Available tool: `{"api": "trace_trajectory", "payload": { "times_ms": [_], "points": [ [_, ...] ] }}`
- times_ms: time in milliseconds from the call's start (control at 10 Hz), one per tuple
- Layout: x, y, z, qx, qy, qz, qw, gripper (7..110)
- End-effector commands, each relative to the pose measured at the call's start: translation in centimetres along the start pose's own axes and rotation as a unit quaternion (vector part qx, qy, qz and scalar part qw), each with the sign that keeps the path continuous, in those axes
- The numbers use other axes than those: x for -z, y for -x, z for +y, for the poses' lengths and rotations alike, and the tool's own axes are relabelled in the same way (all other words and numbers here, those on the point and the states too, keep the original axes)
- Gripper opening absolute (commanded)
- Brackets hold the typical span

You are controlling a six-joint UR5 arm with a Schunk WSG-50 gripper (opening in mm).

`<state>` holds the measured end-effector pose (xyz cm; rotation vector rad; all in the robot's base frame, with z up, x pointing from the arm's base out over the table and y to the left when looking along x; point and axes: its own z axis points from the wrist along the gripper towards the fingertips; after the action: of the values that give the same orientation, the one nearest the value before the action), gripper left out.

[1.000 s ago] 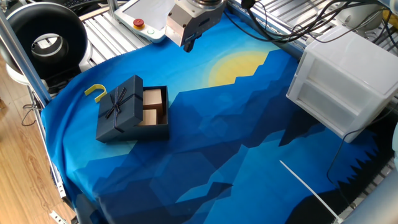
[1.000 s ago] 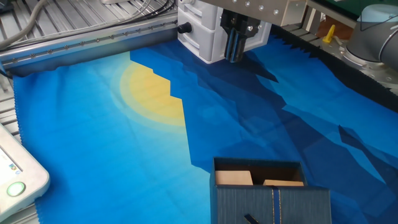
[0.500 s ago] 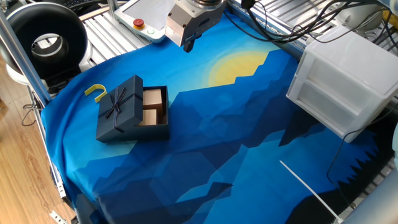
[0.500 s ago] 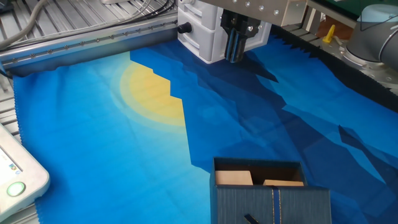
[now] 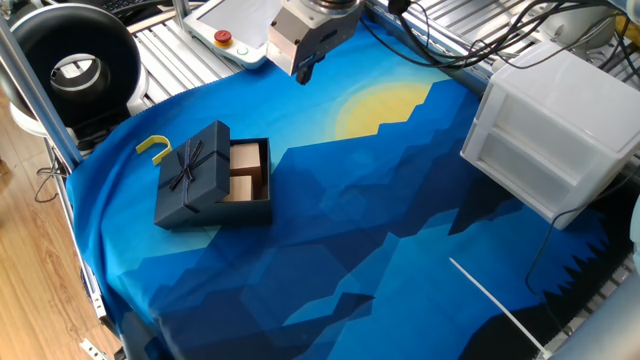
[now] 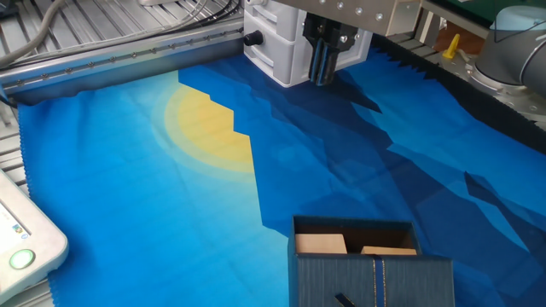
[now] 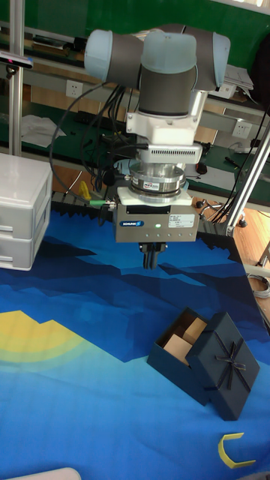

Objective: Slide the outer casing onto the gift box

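The outer casing (image 5: 192,172), dark navy with a ribbon cross and bow, sits partway over the gift box (image 5: 250,175), whose tan compartments show at its right side. Both also appear at the bottom of the other fixed view, outer casing (image 6: 375,281) and gift box (image 6: 354,239), and at the lower right of the tall view, outer casing (image 7: 229,373) and gift box (image 7: 184,345). My gripper (image 5: 303,68) hangs high above the cloth, well away from the box, its fingers pressed together with nothing between them; the gripper (image 7: 151,259) shows the same in the tall view.
A small yellow hook (image 5: 154,147) lies just beyond the casing. A large white plastic drawer unit (image 5: 555,130) stands at the right. A black ring device (image 5: 72,62) and a white pendant with a red button (image 5: 225,30) sit past the blue cloth.
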<state>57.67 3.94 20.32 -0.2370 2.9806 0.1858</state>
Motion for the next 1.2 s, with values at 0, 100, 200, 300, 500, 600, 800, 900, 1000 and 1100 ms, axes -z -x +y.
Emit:
{"api": "trace_trajectory", "payload": {
  "times_ms": [0, 100, 200, 300, 500, 600, 800, 900, 1000, 1100],
  "points": [
    [0.6, -1.5, 0.9, 0.004, 0.017, 0.029, 0.9994, 7],
    [0.8, -1.5, 1.0, 0.005, 0.018, 0.030, 0.9994, 7],
    [0.9, -2.0, 1.1, 0.004, 0.019, 0.041, 0.9990, 7],
    [0.9, -2.8, 0.9, 0.006, 0.018, 0.055, 0.9983, 7],
    [0.5, -3.0, -0.7, 0.008, -0.009, 0.062, 0.9980, 7],
    [0.3, -3.1, -1.1, 0.012, -0.010, 0.064, 0.9978, 7],
    [1.4, -3.7, -0.5, 0.014, 0.001, 0.077, 0.9969, 7],
    [1.6, -3.6, 0.1, 0.014, 0.012, 0.075, 0.9970, 7],
    [1.5, -3.5, 0.2, 0.013, 0.015, 0.073, 0.9971, 7],
    [1.5, -3.6, 0.0, 0.013, 0.012, 0.074, 0.9971, 7]
  ]
}}
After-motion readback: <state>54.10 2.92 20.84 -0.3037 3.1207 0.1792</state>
